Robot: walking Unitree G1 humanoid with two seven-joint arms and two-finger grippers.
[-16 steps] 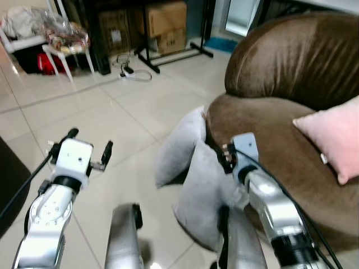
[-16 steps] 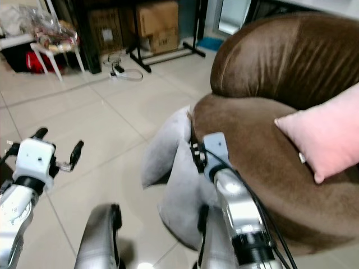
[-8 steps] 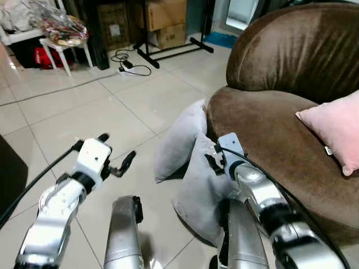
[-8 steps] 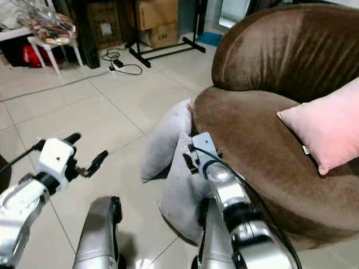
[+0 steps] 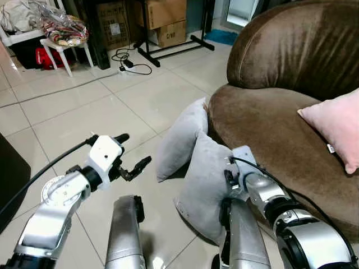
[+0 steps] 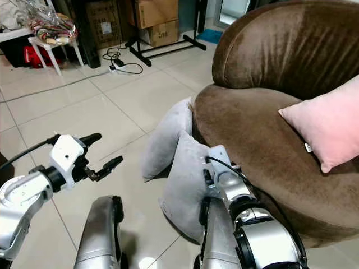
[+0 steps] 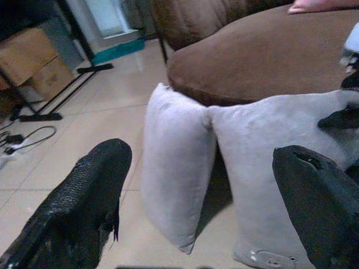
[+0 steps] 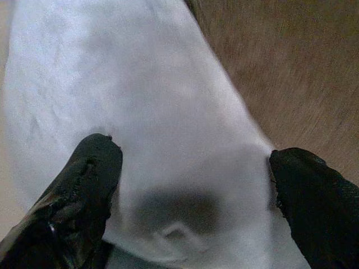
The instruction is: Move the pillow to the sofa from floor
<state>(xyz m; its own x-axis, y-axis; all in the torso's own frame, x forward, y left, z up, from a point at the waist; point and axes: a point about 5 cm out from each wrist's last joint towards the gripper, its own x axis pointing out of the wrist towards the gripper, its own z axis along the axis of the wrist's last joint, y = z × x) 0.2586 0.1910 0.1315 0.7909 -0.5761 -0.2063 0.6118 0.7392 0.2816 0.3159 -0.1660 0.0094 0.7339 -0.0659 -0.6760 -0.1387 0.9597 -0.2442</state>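
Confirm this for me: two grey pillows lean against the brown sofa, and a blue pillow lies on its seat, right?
Not quite. The pillow on the brown sofa seat is pink, not blue, as the left eye view shows. Two grey pillows do lean against it.

My right wrist housing hides part of my right gripper in both eye views, and covers part of the near soft grey fabric pillow. The pale pink square cushion is cut off by the frame's right edge. Contents of the small white plastic stool too small to identify.
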